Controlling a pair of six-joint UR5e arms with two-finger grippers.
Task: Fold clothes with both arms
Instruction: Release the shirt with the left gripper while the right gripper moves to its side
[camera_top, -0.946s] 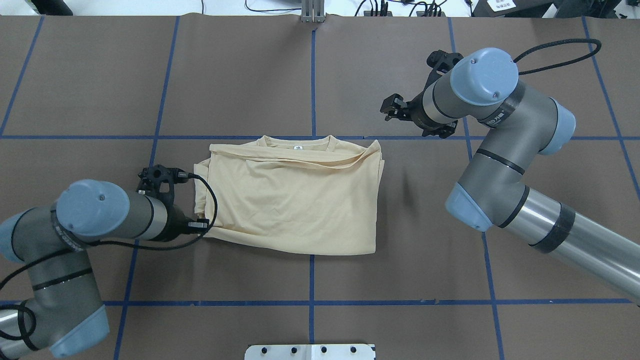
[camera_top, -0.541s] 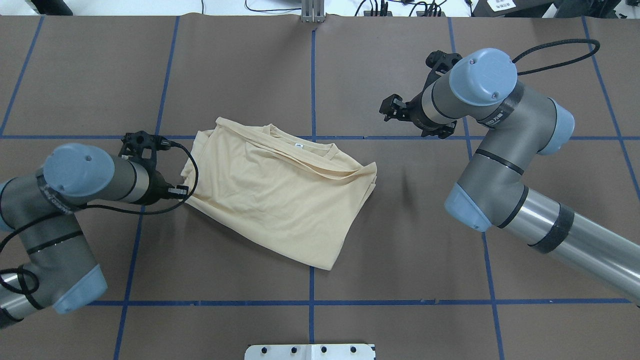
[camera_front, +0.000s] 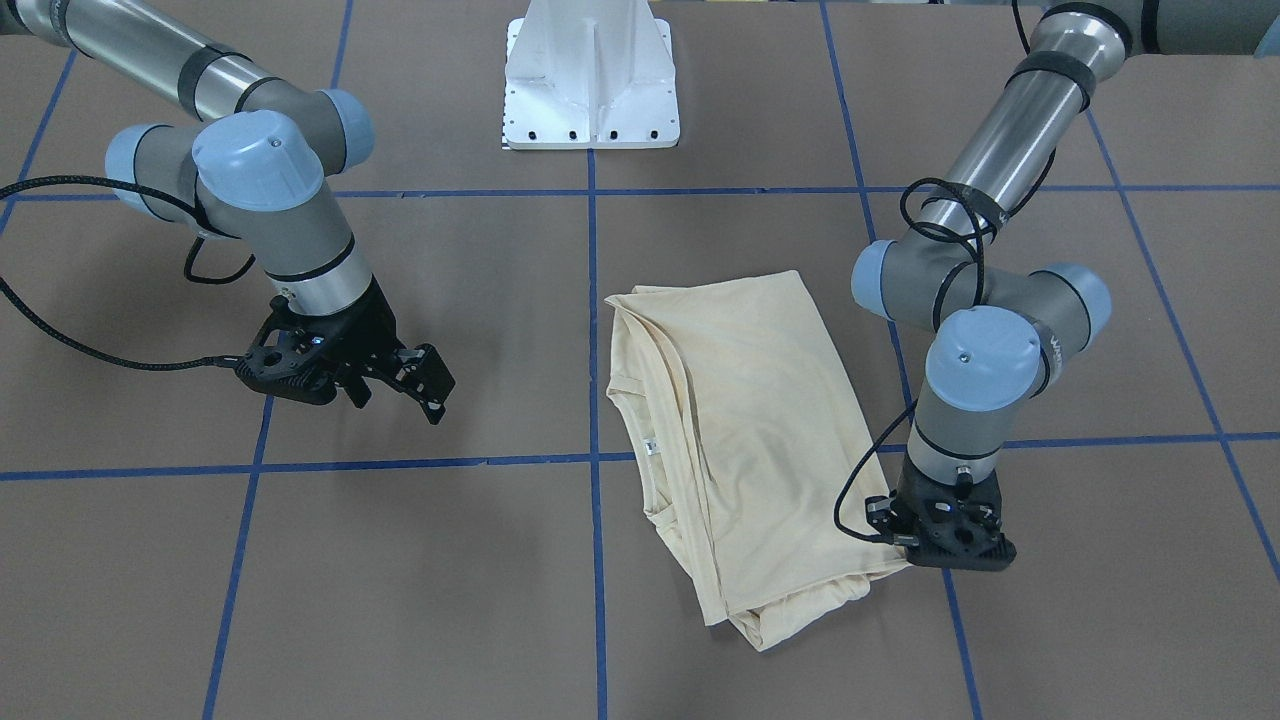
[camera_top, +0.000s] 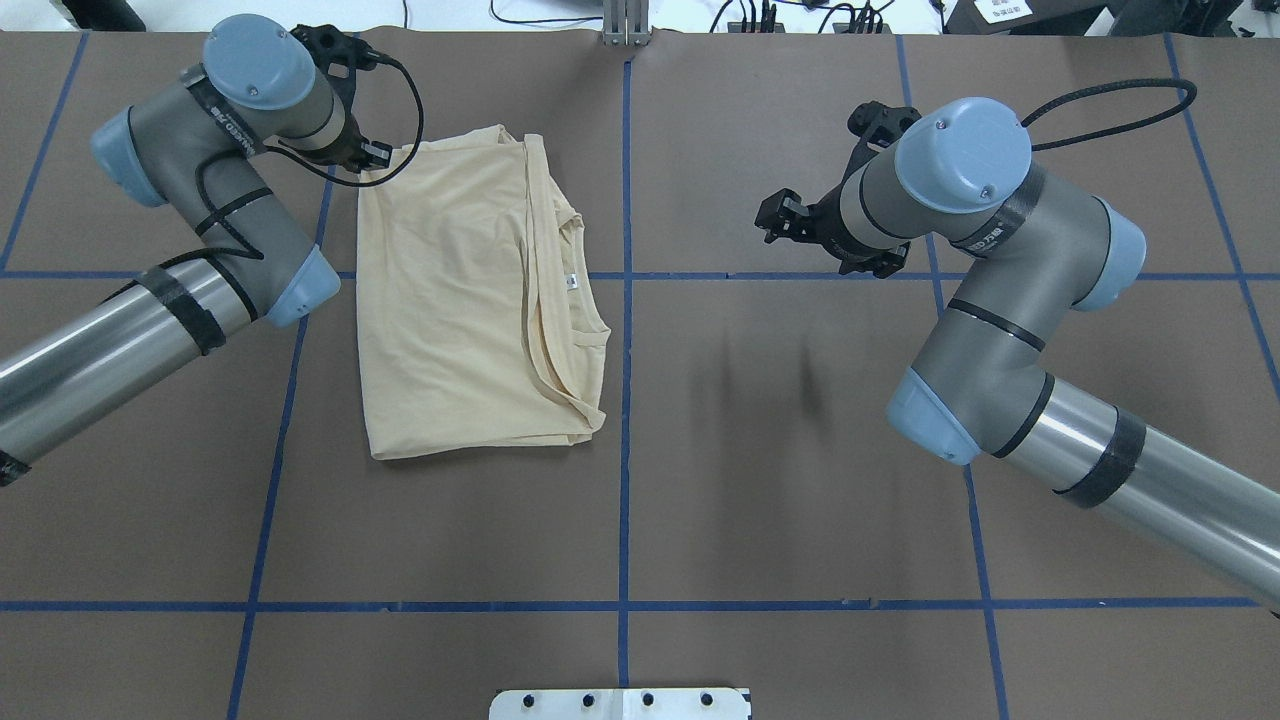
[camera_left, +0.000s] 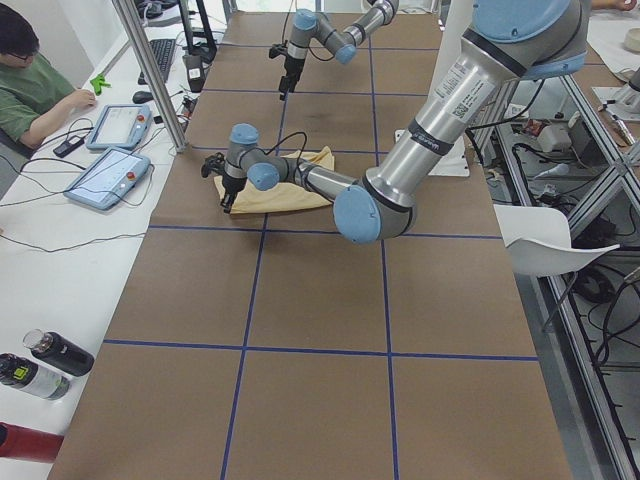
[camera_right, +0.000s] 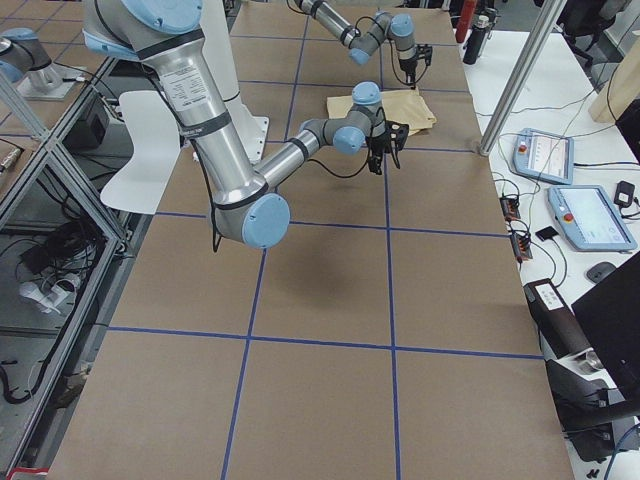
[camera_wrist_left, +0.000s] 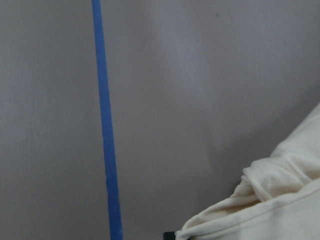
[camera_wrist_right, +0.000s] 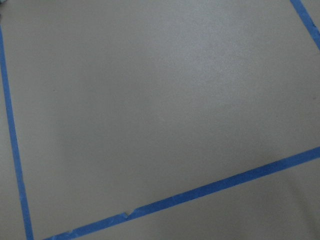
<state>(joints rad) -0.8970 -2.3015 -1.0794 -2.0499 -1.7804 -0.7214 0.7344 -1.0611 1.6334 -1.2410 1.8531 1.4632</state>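
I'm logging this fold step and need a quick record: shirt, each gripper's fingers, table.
shirt: folded, flat on the table, collar toward the robot's right
left gripper: at the shirt's far corner, fingers hidden, seems clamped on it
right gripper: fingers open, over bare table, apart from the shirt
table: brown, blue tape grid

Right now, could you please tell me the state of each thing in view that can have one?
T-shirt, folded with the sleeves tucked in, lying flat on the table, neck opening exposed.
Left gripper, pointing down at the T-shirt's corner, apparently shut on it, though its fingers are hidden.
Right gripper, open, empty, well apart from the T-shirt.
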